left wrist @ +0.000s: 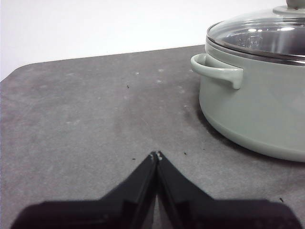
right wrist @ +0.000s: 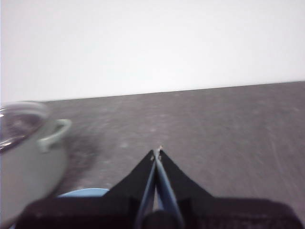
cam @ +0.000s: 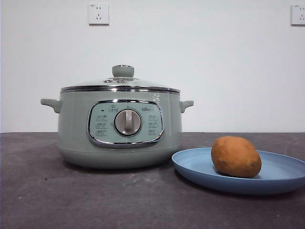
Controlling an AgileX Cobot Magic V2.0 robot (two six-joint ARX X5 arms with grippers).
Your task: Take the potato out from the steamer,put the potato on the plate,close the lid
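The pale green steamer (cam: 119, 129) stands on the dark table with its glass lid (cam: 120, 85) seated on top, green knob up. To its right, the orange-brown potato (cam: 236, 156) rests on the light-blue plate (cam: 281, 174). My left gripper (left wrist: 156, 155) is shut and empty over bare table, off to the side of the steamer (left wrist: 257, 109) and its lid (left wrist: 259, 36). Over the table near the plate's edge (right wrist: 83, 192), my right gripper (right wrist: 157, 152) is also shut and empty, with the steamer (right wrist: 26, 157) blurred at one side. Neither arm shows in the front view.
A white wall with two power sockets (cam: 98, 14) stands behind the table. The dark grey tabletop (cam: 57, 195) stretches in front of and to the left of the steamer.
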